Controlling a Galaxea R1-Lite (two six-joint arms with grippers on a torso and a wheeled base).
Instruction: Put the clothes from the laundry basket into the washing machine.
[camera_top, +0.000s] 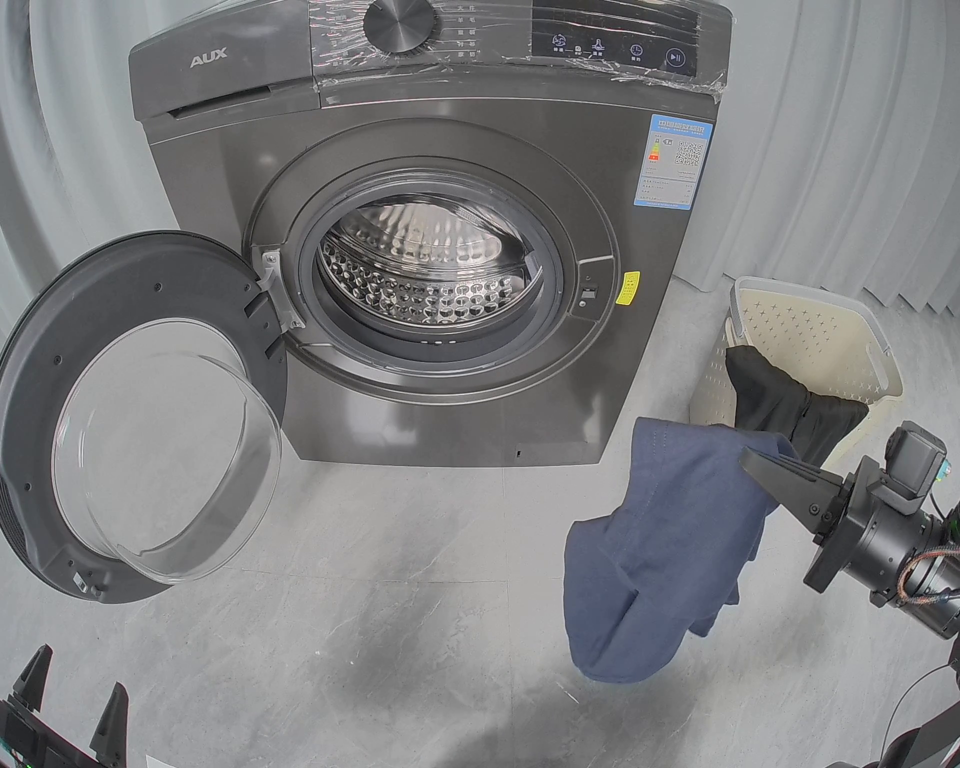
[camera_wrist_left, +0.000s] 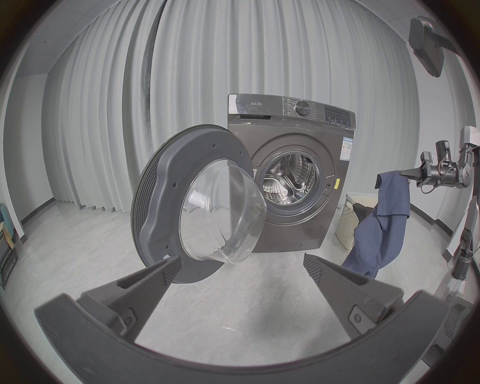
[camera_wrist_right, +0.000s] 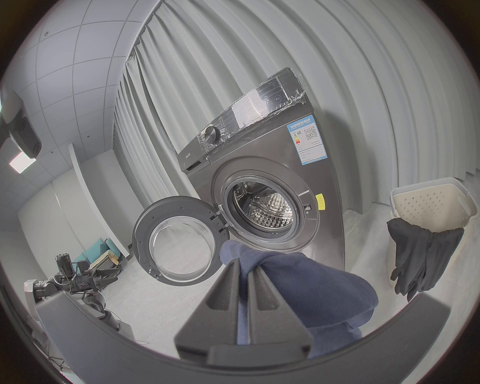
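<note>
My right gripper (camera_top: 752, 461) is shut on a blue garment (camera_top: 660, 555), which hangs from it above the floor between the washing machine (camera_top: 430, 230) and the laundry basket (camera_top: 810, 350). In the right wrist view the shut gripper (camera_wrist_right: 244, 267) pinches the blue garment (camera_wrist_right: 315, 292). A black garment (camera_top: 790, 405) drapes over the basket's front rim. The machine's door (camera_top: 140, 420) is swung wide open to the left, and its drum (camera_top: 425, 265) looks bare. My left gripper (camera_top: 72, 690) sits low at the near left, open with nothing between its fingers, as the left wrist view shows (camera_wrist_left: 240, 270).
Grey tiled floor (camera_top: 400, 600) stretches before the machine. Pale curtains (camera_top: 850, 140) hang behind the machine and basket. The open door juts out over the floor at the left, near my left arm.
</note>
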